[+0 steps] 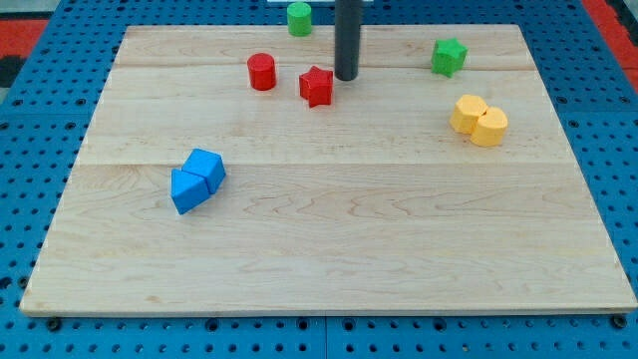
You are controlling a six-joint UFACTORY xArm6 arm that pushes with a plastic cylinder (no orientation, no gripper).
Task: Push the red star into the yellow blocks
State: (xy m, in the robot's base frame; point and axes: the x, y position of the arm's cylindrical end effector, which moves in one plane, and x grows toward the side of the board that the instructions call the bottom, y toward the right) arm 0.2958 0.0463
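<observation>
The red star (317, 87) lies on the wooden board near the view's top, left of centre. My tip (346, 77) stands just to the star's right and slightly above it, very close to or touching its edge. Two yellow blocks (478, 121) sit pressed together at the view's right, lower than the star. The rod rises straight up out of the view's top.
A red cylinder (261, 72) stands left of the star. A green cylinder (299, 18) is at the top edge. A green star (449, 56) lies at the upper right. Two blue blocks (196, 179) touch each other at the left. The board's edge (329, 309) runs along the bottom.
</observation>
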